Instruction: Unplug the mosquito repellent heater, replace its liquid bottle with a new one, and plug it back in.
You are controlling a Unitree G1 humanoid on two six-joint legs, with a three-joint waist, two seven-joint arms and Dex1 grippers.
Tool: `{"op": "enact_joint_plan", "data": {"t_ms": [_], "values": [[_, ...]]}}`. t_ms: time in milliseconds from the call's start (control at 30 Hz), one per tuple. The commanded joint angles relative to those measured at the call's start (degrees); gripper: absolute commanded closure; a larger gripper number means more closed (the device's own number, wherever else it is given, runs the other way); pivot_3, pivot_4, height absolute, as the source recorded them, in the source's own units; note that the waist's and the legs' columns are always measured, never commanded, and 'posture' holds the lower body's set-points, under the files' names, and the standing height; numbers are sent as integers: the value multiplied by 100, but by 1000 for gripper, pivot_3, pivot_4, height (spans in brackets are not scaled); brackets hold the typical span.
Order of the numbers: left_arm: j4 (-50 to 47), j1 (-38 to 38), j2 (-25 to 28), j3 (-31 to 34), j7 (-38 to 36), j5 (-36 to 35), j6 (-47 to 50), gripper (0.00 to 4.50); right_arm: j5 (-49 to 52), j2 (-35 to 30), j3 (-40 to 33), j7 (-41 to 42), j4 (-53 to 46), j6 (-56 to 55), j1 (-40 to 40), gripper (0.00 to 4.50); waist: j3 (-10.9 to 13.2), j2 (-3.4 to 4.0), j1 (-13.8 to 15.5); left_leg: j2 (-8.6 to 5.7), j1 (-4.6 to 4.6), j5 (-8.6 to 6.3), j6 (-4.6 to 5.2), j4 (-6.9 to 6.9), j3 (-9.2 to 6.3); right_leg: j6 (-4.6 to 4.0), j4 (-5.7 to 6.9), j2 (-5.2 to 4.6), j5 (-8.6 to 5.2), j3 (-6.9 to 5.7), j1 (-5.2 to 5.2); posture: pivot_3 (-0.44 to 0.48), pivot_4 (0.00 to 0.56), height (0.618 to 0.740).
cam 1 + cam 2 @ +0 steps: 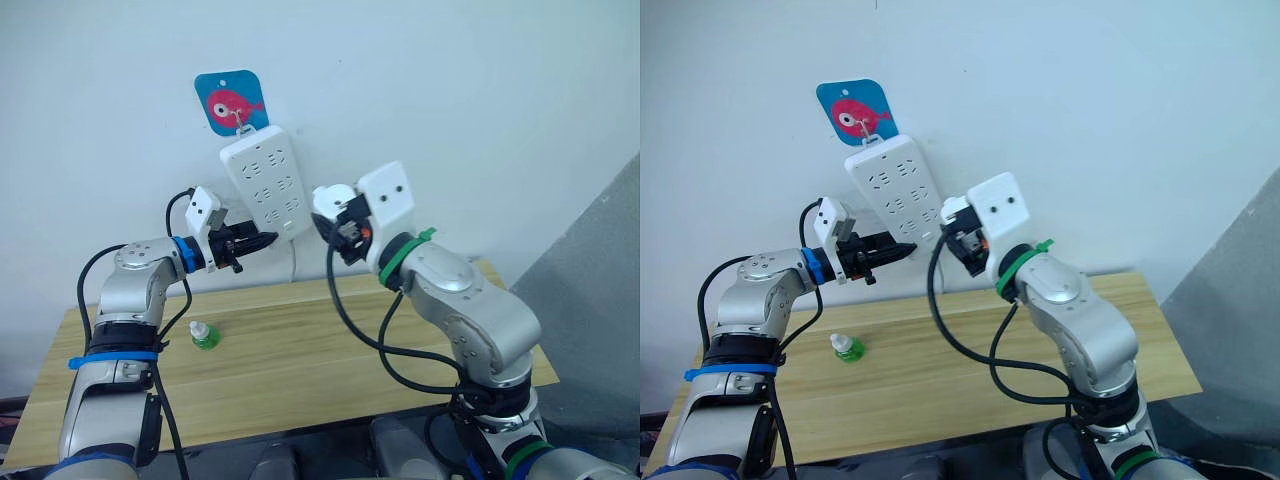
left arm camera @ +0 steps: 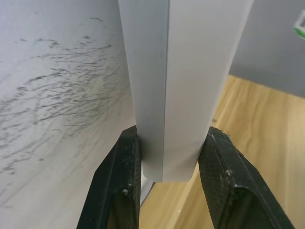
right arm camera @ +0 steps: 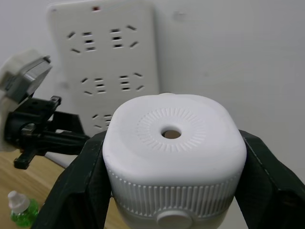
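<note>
The mosquito repellent heater [image 3: 171,157], a white rounded unit with a ribbed top and a centre hole, is clamped in my right gripper [image 1: 340,225], which is shut on it. It hangs in the air just right of the white power strip [image 1: 265,180] on the wall, unplugged. My left gripper [image 1: 262,241] is shut on the strip's lower end, one black finger [image 2: 119,191] on each side of its edge. A small green liquid bottle [image 1: 204,335] with a white cap stands on the wooden table [image 1: 320,350], below my left arm.
The power strip hangs from a blue hook plate with a pink fish [image 1: 232,100]. Its cable drops down behind the table. A grey panel [image 1: 600,300] stands at the right.
</note>
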Motion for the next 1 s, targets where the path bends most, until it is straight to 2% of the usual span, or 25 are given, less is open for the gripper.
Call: {"op": "enact_joint_plan", "data": {"t_ms": [33,100,167,233,300,367,500,600,667,800,933,1000], "values": [[-195,275,166,156,-186,-120,-166,3191,255,2,-509,117,-173,-205,-16,1520,-1,2,-49,2,-1,0,0,-2,1,0,0,0,0,0,-2,-217,100,728],[-254,472,266,224,-181,-85,-365,2471,386,42,-682,146,-172,-245,11,1520,-5,11,-113,3,-2,0,0,-8,1,-1,0,-2,-1,1,-6,-216,91,728],[-372,693,371,298,-128,-37,-580,1998,487,69,-791,166,-180,-253,47,1520,-5,13,-167,11,-1,0,0,-14,3,-2,-1,-9,-1,4,-9,-217,88,728],[-542,966,410,507,113,40,-1052,1341,594,113,-891,146,-203,-277,109,1520,-5,13,-181,43,-3,0,0,-13,2,-3,0,-11,-1,2,-10,-221,84,728],[-895,1291,412,795,390,-12,-1300,701,724,227,-1021,112,-246,-292,185,1520,-5,12,-177,49,-3,0,0,-10,-1,-3,5,-10,0,0,-9,-220,79,728],[-1454,1739,449,920,254,-141,-1576,101,833,287,-1111,104,-290,-306,230,1520,-6,12,-176,52,-3,0,-1,-8,1,-3,9,-11,0,4,-11,-217,79,728],[-2712,2545,304,1187,379,-582,-1554,0,1247,589,-1423,70,-377,-286,308,1520,-5,15,-136,45,-3,5,-9,-6,9,-3,13,-23,-1,8,-10,-210,81,728],[-3809,3199,59,949,631,-755,-1378,0,1770,1009,-1791,-45,-390,-132,316,1520,-5,19,-108,45,-2,6,-11,-5,9,-3,15,-22,-1,8,-8,-198,87,728],[-4326,3382,-161,650,866,-807,-1216,0,2135,1281,-2032,-203,-367,-16,280,1520,-4,23,-75,45,-2,6,-11,-4,7,-2,16,-19,-1,7,-5,-195,88,728],[-4702,2946,-707,16,1425,-645,-1081,0,2917,1608,-2431,-757,-201,73,120,1520,-3,23,38,35,-1,8,-13,6,9,-1,23,2,-1,7,-2,-198,88,728],[-4527,2092,-1215,-317,1992,-585,-943,0,3823,1680,-2667,-1400,-19,-26,29,1520,-5,25,33,13,3,16,-7,11,18,-1,34,18,0,6,2,-199,87,728],[-4455,1900,-1331,-435,2003,-542,-1022,0,4287,1656,-2641,-1684,64,-136,42,1520,-11,35,-12,15,5,19,-3,10,19,-3,37,24,1,7,2,-205,84,728]]}}
